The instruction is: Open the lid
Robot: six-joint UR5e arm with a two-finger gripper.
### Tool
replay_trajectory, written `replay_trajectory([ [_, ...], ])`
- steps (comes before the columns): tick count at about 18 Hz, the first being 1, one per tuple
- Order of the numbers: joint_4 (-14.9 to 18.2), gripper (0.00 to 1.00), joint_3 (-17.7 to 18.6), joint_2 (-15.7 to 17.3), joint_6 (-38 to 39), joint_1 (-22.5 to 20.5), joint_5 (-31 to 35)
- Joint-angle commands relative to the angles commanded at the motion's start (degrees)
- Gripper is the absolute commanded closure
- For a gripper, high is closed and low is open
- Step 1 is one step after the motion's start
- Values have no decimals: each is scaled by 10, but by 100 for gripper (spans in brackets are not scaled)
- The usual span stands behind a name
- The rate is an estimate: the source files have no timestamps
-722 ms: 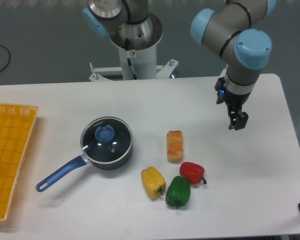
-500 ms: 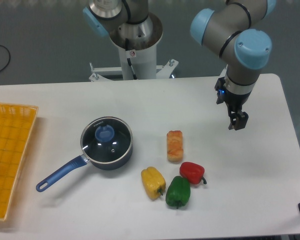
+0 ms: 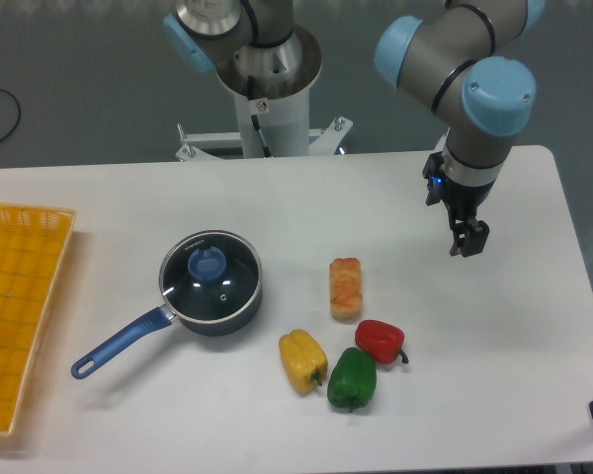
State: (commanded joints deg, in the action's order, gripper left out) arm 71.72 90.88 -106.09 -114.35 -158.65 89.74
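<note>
My two-finger gripper [image 3: 468, 245] hangs over the right part of the white table [image 3: 277, 415], fingers pointing down and holding nothing; they are fully parted. The round glass lid with the blue knob [image 3: 211, 276] lies well off toward the table's left side and a little nearer the front edge, seated on the dark blue long-handled saucepan [image 3: 128, 339]. Between us sits an orange-and-white sushi-like block [image 3: 345, 287] (the three peppers lie further forward). I judge the knob my target.
</note>
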Motion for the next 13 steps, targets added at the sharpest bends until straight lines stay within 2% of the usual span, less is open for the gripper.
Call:
replay_trajectory([
  [4, 1, 0, 18, 19, 19, 24, -3],
  [8, 8, 0, 19, 29, 95, 66, 1],
  [13, 18, 0, 44, 57, 174, 119, 0],
])
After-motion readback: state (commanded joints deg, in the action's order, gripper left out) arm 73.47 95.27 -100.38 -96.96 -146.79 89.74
